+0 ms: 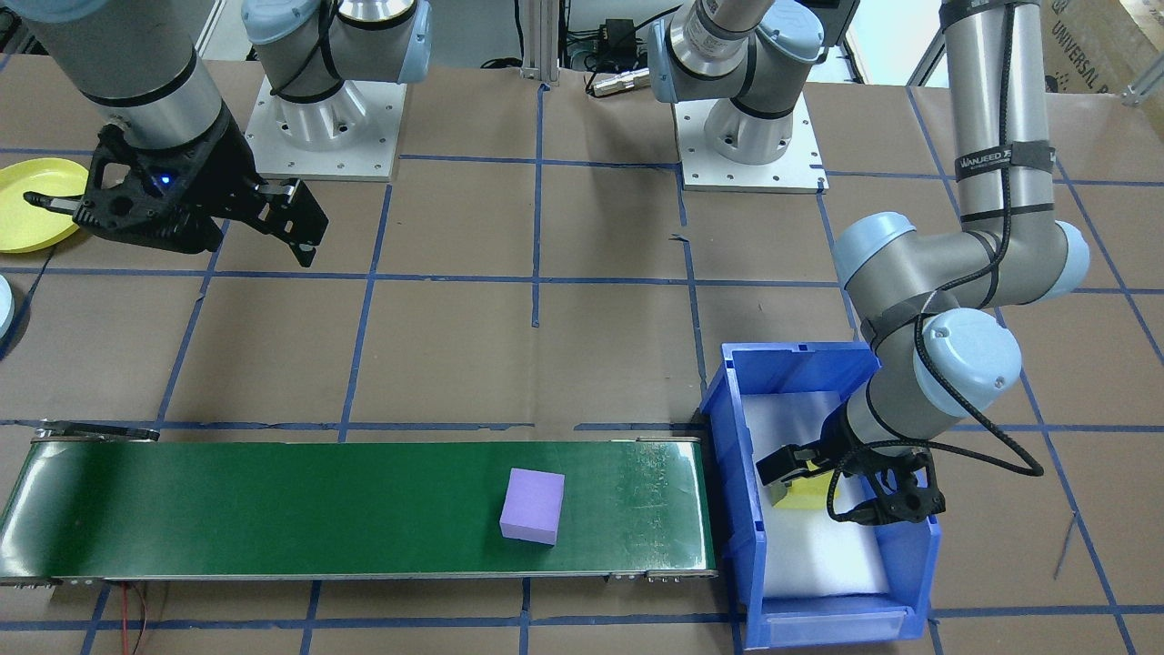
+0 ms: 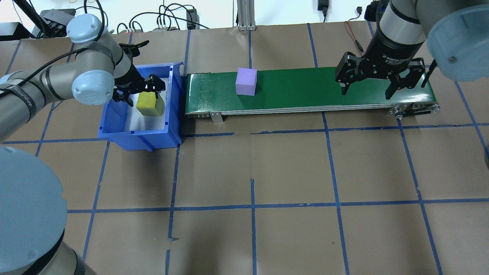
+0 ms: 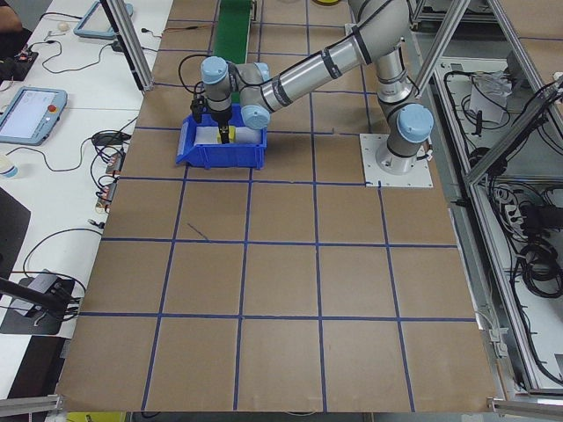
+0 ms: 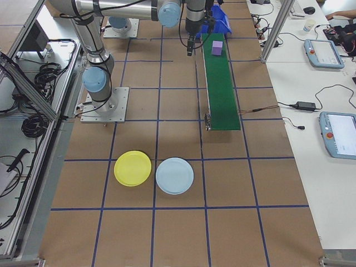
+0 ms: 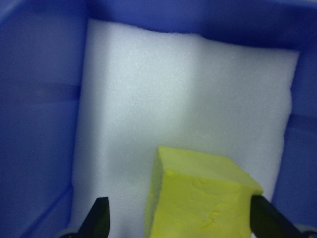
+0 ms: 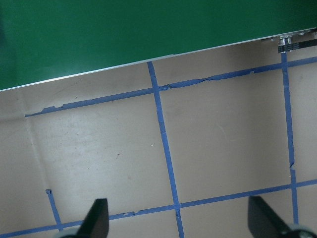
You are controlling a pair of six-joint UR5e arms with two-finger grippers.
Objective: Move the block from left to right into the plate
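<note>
A yellow block (image 2: 149, 105) lies on white foam inside the blue bin (image 2: 137, 135). My left gripper (image 2: 143, 97) is lowered into the bin and stands open, its fingers on either side of the yellow block (image 5: 203, 198). One finger is close against the block and the other stands clear of it. A purple block (image 2: 245, 81) rests on the green conveyor (image 2: 305, 88), toward the bin end. My right gripper (image 2: 366, 93) hangs open and empty by the conveyor's other end. The yellow plate (image 4: 132, 168) lies on the table beyond that end.
A light-blue plate (image 4: 174, 175) lies right beside the yellow one. The table is brown paper with a blue tape grid. Both arm bases (image 1: 323, 127) stand along the robot's side. Cables and tablets lie on side benches.
</note>
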